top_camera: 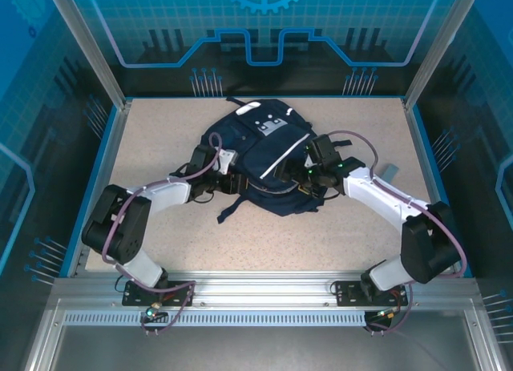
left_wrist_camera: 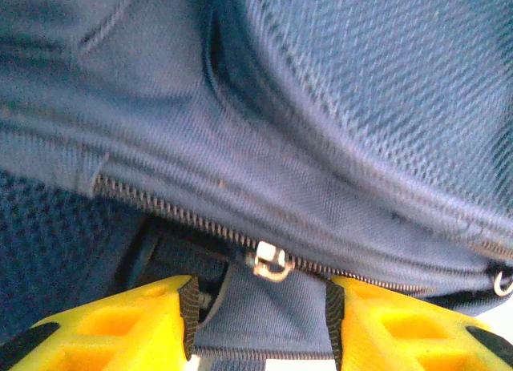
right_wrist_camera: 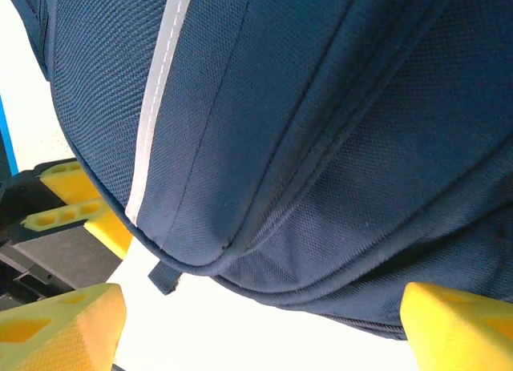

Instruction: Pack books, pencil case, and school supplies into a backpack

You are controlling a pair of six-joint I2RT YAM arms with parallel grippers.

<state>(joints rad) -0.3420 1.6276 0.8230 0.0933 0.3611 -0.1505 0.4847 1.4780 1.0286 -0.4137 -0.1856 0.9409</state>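
On the speckled table (top_camera: 160, 147), roughly at its middle and a little toward the far side, the backpack (top_camera: 264, 159) lies flat. Its white patch faces up near the far end, and a dark strap trails off its near edge toward the arms. Both arms reach in from the near edge and meet the bag on opposite sides.

The left gripper (top_camera: 231, 181) sits against the bag's left near corner. In the left wrist view the left gripper (left_wrist_camera: 260, 311) is about half closed. A flat fold of navy cloth shows through the gap between its yellow fingers (left_wrist_camera: 120, 327), but the dark pads stand apart with the cloth beyond them, so it holds nothing.

The right gripper (top_camera: 311, 177) sits at the bag's right near side. In its own wrist view the right gripper (right_wrist_camera: 260, 311) is spread wide, one finger in each lower corner, and it holds nothing. The backpack (right_wrist_camera: 321, 131) bulges just beyond the fingertips.

A white stripe (right_wrist_camera: 156, 106) runs down the cloth on that side. An open zipper (left_wrist_camera: 160, 207) crosses the fabric just above the left fingers, and its small metal pull (left_wrist_camera: 268, 260) hangs between them. A short dark tab (right_wrist_camera: 164, 276) sticks out from the bag's lower seam.
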